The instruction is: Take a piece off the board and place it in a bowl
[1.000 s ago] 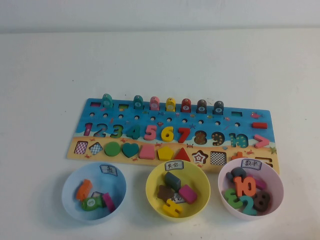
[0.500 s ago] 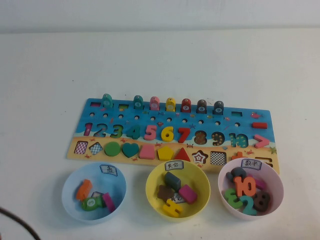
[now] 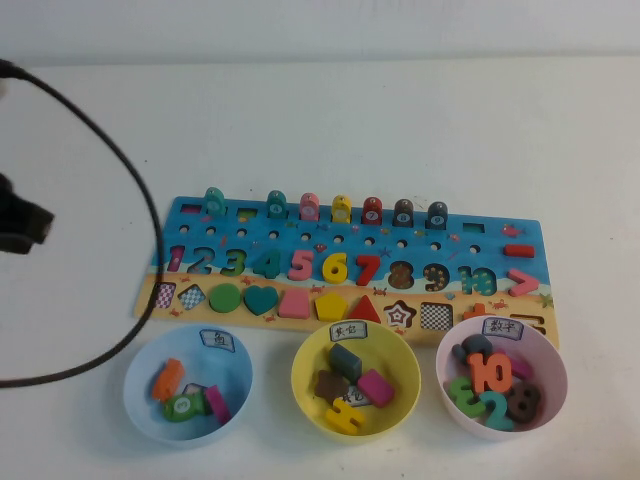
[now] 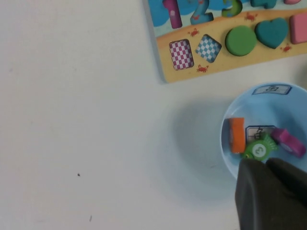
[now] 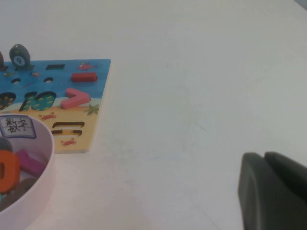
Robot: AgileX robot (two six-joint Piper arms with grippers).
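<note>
Table: left gripper, right gripper flank board.

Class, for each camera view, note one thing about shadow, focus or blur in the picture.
High view: soft even light, the board sharp, the left arm at the left edge blurred. Left wrist view: a faint round shadow on the table beside the light blue bowl; the left gripper is a dark, out-of-focus mass. Right wrist view: the right gripper equally blurred.

My L arm is a black blocky bit w/ a thin black cable looping off it, both grippers' fingers dark grey, matte
</note>
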